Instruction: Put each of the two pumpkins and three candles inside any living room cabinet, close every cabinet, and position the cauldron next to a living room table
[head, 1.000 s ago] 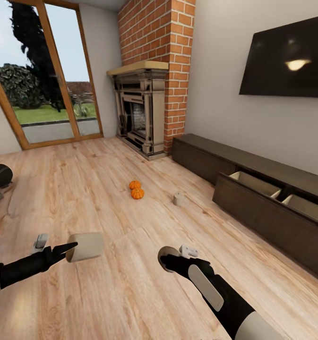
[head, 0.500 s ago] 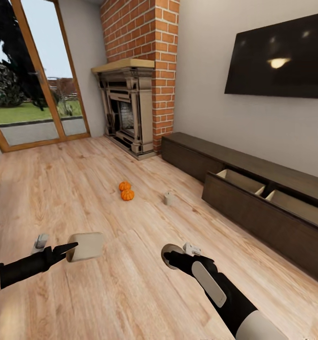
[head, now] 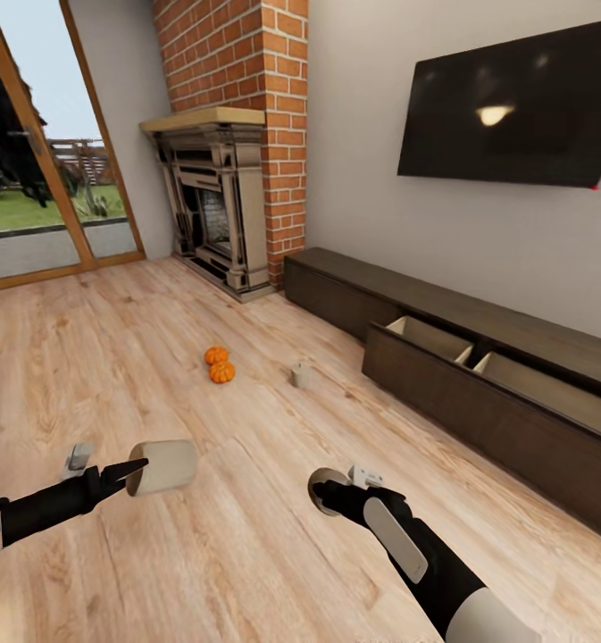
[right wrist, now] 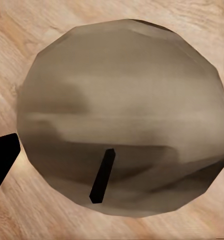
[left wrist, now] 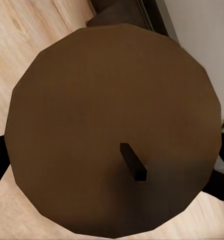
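left gripper [head: 126, 471] clenched on a beige candle [head: 162, 466] at 8 o'clock; right gripper [head: 329, 489] grasping a second candle [head: 319, 483] at 5 o'clock; third candle [head: 301, 375] on the floor [head: 112, 357] at centre, two pumpkins [head: 218, 364] at 8 o'clock; cabinet [head: 479, 393] at 3 o'clock, one front pulled out.

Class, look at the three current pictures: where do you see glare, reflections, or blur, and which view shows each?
Head view: a bright lamp glint sits on the dark TV; the floor and cabinet look sharp. Left wrist view: a candle end shows evenly shaded, with a crisp wick. Right wrist view: the other candle end shows smeared, streaky bands across it.
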Robot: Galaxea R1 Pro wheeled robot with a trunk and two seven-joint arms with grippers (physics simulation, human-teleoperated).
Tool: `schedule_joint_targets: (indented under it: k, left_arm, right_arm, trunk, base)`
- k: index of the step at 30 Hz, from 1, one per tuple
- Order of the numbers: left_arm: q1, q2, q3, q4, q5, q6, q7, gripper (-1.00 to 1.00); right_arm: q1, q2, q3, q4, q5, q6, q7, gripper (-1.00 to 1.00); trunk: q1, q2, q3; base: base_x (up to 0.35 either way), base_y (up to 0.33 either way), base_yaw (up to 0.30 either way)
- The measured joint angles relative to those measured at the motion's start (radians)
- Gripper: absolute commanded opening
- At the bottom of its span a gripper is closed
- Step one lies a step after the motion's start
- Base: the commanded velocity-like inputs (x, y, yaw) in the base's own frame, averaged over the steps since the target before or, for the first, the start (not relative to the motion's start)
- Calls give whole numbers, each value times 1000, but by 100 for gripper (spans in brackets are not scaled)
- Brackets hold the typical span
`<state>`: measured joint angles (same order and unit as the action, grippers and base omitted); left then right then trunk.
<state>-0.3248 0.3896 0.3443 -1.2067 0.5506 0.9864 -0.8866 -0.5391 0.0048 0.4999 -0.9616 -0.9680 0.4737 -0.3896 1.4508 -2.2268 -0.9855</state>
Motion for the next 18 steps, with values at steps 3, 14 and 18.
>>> schedule_joint_targets:
  k: [3, 14, 18]
  left_arm:
    - [0, 0, 0, 0, -1, 0, 0, -100]
    - [0, 0, 0, 2, -3, -2, 0, -100]
    - [0, 0, -2, 2, -4, -2, 0, -100]
  right_arm:
    - [0, 0, 0, 3, 0, 0, 0, -100]
    - [0, 0, -76, 6, -1, 0, 1, -100]
    - [0, 0, -81, 6, -1, 0, 2, -100]
  trunk:
    - [-12, 21, 5]
    - [-54, 98, 26]
    - [-69, 126, 33]
  base:
    - [0, 0, -171]
    - [0, 0, -178]
    - [0, 0, -179]
